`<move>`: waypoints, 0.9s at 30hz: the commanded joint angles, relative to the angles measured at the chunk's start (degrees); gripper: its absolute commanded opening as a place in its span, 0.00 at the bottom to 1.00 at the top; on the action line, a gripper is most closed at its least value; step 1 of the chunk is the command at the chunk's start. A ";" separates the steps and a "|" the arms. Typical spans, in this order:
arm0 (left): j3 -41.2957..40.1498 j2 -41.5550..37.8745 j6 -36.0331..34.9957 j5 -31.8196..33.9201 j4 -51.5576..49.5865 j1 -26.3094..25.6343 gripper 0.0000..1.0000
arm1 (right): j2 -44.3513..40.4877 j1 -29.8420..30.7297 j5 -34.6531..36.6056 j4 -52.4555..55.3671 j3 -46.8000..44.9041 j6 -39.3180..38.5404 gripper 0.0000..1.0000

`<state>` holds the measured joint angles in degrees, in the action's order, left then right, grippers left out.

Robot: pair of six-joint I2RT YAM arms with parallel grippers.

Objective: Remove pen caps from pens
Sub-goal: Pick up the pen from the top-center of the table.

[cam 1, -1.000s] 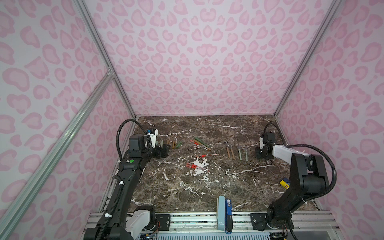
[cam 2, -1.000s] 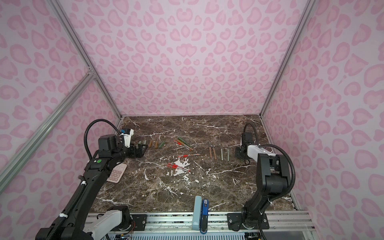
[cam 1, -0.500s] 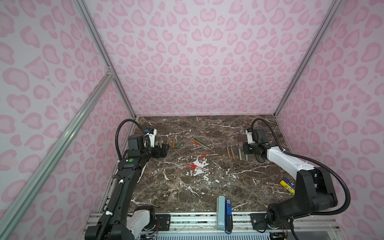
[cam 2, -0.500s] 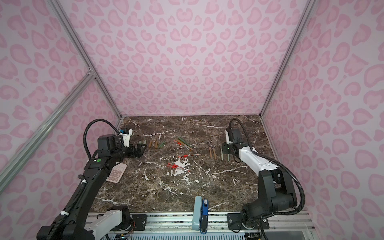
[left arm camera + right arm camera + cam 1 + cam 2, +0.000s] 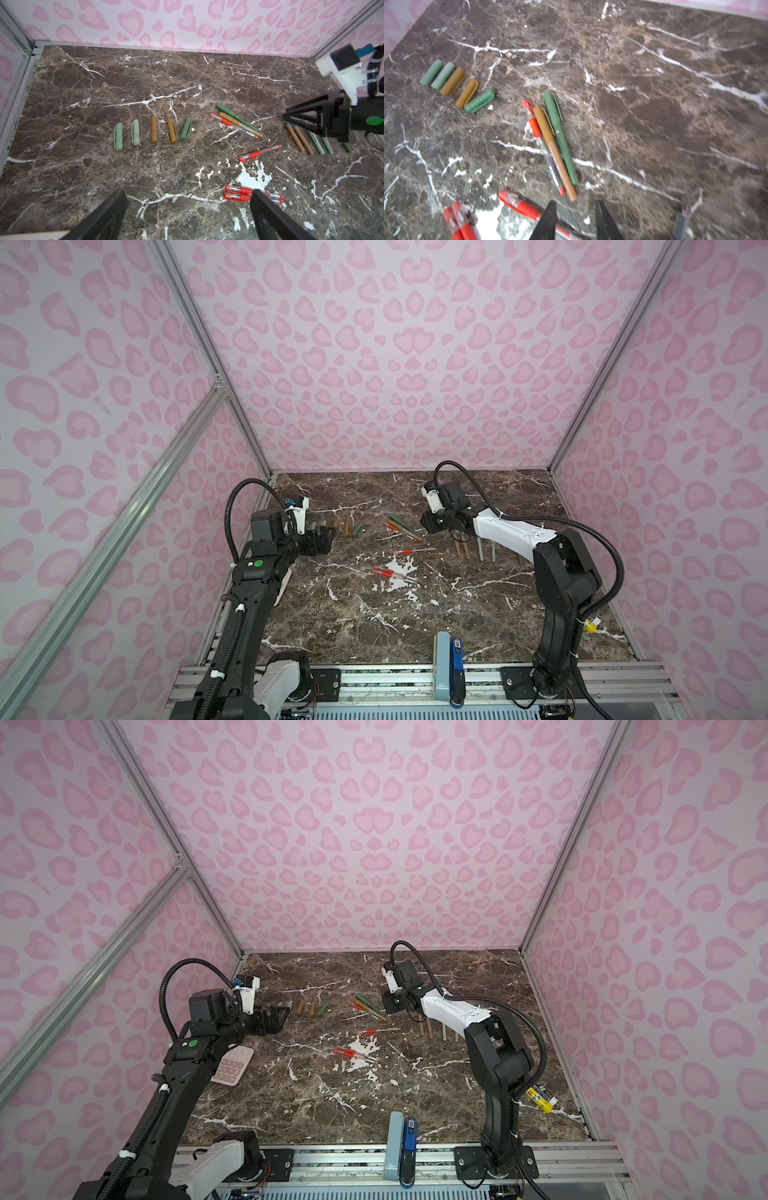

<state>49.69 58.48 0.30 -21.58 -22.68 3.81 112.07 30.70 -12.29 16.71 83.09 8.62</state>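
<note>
In a top view the right gripper has swung over to three capped pens; the left wrist view shows the left gripper gaping near loose pen caps; the right wrist view shows empty, slightly parted jaws, poised to uncap.

Both top views look from high above the front rail down and toward the back wall, far enough to take in the whole table; they share nearly all of it. The left wrist view sits low and near, facing across the table at the 5 caps. The right wrist view looks down from closer on those caps and 3 pens, which both wrist views share.
</note>
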 commanded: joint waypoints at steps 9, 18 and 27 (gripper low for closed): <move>0.56 -1.13 0.38 -0.94 0.24 1.05 0.96 | 16.05 2.53 -0.65 9.29 17.01 -2.65 0.33; 0.99 -1.48 0.93 -1.79 -0.28 1.94 0.96 | 21.16 2.17 -1.15 10.03 20.92 -2.71 0.31; 1.08 -1.50 1.11 -1.77 0.04 2.34 0.96 | 24.21 1.74 -1.18 10.70 23.21 -3.52 0.24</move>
<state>50.22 57.19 1.10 -22.59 -23.09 5.96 135.24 32.53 -14.41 25.87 106.26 5.87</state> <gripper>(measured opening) 0.958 0.241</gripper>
